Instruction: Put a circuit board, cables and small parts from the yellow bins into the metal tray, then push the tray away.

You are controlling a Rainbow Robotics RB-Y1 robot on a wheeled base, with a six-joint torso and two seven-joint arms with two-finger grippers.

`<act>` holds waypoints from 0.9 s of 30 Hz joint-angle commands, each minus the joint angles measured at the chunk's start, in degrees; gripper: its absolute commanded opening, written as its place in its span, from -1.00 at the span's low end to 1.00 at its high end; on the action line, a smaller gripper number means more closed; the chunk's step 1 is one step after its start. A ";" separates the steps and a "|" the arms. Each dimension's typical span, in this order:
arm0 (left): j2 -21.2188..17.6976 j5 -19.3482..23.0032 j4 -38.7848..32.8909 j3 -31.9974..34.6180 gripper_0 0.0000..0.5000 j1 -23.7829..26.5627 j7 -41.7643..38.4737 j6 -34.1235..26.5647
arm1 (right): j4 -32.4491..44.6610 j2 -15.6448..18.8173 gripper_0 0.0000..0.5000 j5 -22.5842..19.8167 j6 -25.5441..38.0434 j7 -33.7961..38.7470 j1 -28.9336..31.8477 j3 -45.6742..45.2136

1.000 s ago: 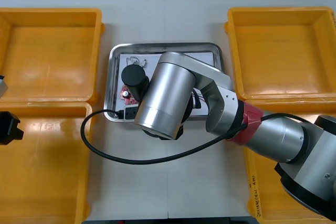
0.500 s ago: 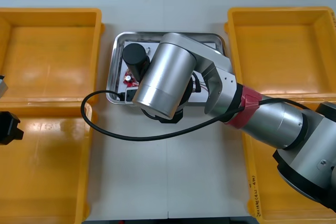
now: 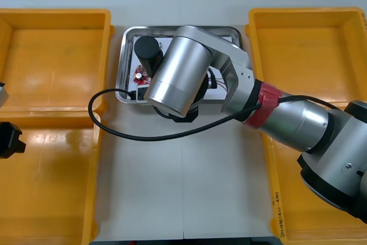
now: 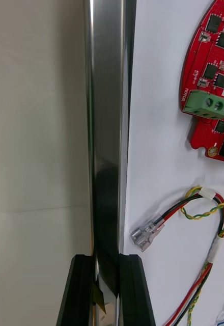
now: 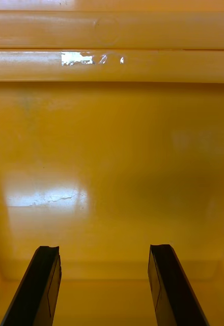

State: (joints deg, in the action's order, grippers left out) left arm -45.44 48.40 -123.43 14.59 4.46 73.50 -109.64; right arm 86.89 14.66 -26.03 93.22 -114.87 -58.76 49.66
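Note:
The metal tray [image 3: 128, 35] lies between the bins, white inside, and my right arm covers most of it. My right gripper [image 4: 106, 261] is shut on the tray's shiny near rim [image 4: 106, 127], which runs up between the two black fingers. Inside the tray lie a round red circuit board [image 4: 214, 76], whose edge also peeks out beside the arm [image 3: 139, 76], and a red and yellow cable [image 4: 214, 206] with a metal terminal. My left gripper [image 5: 104, 252] hangs open with nothing between its fingers over a yellow bin [image 5: 112, 153], at the table's left edge [image 3: 8, 140].
Two yellow bins stand on the left [image 3: 54, 61] [image 3: 46, 182] and two on the right [image 3: 309, 55] [image 3: 287, 222]. The right arm's black cable [image 3: 114, 130] loops over the table and the left near bin's corner. Bare table lies beyond the tray.
The right arm has moved toward the table's far edge, and the tray held by its rim has slid that way with it. The left arm has stayed still.

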 commanded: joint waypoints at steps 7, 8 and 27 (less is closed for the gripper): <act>0.61 0.38 -0.85 1.76 1.00 -1.21 3.40 -0.22 | -4.72 -1.39 -1.00 0.19 -4.45 -3.08 -6.63 -1.76; 0.61 0.38 -0.85 1.76 1.00 -1.21 3.40 -0.22 | -4.98 -1.39 -1.00 0.19 -4.62 -3.08 -6.72 -1.76; 0.61 0.38 -0.85 1.76 1.00 -1.21 3.40 -0.22 | -9.55 -1.39 -1.00 3.27 -8.75 -6.25 -9.71 -1.76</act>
State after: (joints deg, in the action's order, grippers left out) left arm -45.44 48.40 -123.43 14.59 4.46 73.50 -109.64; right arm 76.75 14.61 -23.95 85.19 -118.86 -65.13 49.66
